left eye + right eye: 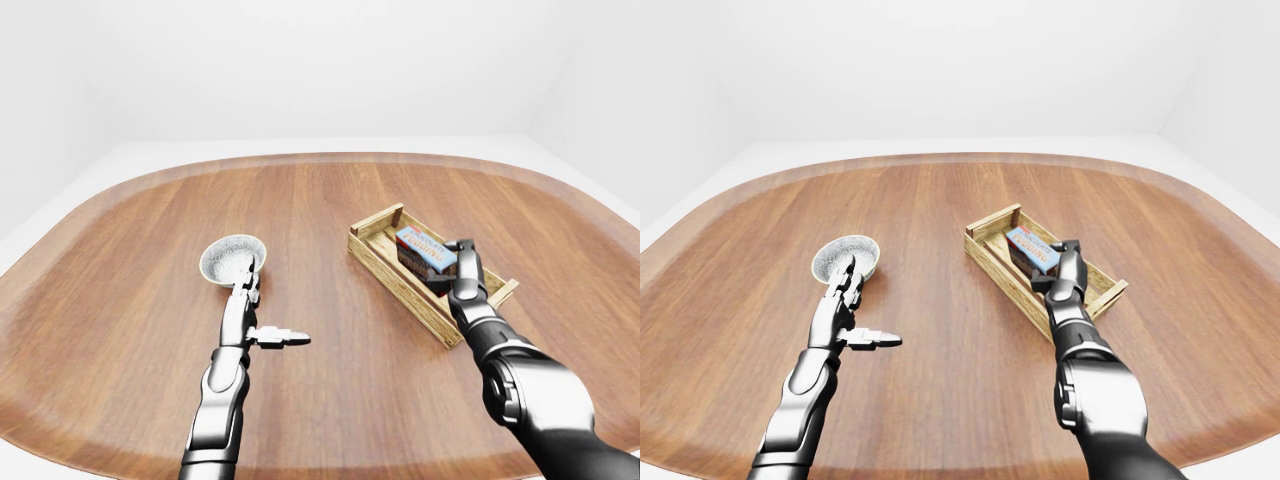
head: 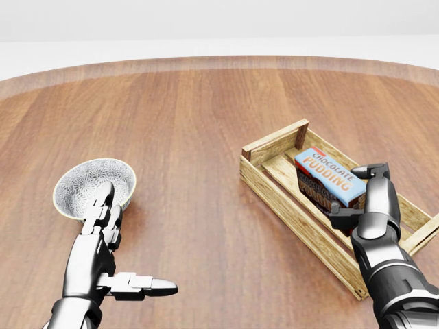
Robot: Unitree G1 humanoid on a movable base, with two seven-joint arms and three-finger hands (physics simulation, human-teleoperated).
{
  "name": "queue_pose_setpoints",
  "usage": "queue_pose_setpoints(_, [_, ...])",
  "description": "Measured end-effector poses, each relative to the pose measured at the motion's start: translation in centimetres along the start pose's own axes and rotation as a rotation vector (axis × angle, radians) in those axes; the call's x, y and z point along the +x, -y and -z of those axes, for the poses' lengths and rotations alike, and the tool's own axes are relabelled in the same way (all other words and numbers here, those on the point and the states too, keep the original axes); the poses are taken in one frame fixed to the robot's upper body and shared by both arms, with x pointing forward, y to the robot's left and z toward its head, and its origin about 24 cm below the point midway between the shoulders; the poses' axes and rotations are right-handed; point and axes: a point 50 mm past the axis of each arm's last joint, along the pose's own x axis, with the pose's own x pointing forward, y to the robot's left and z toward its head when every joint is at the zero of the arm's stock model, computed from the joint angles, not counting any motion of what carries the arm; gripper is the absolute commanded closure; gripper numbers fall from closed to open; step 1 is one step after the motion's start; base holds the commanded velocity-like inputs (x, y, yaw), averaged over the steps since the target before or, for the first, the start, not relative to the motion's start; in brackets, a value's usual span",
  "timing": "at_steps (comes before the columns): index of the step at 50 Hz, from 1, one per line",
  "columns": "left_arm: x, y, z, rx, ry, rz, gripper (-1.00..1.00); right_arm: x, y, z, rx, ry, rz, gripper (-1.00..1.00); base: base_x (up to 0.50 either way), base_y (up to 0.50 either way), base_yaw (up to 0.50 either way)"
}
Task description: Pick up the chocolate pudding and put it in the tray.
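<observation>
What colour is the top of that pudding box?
Light blue, with orange lettering and a red end, on the chocolate pudding box; clearest in the head view.

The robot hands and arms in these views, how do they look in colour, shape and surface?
Both arms are glossy metal, the left bright silver and the right dark grey, with rounded segments and black joints. The left robot hand has silver segmented fingers with pointed tips. The right robot hand has black fingers above a grey cylindrical forearm. No cables, markings or sleeves are visible.

The head view looks steeply down, close over the worktop (image 2: 206, 137), with the tray (image 2: 274, 147) right of centre. Both eye views (nearly identical) sit farther off, sharing the whole worktop and that tray.
</observation>
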Motion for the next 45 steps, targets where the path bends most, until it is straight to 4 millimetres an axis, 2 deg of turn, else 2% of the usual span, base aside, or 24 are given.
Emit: queue_pose_setpoints(45, [0.0,0.0,0.0,-0.002,-0.001,-0.001,-1.0,-0.5,0.2,2.6,-0.023,-0.06,0.011,1.0,0.0,0.0,0.0])
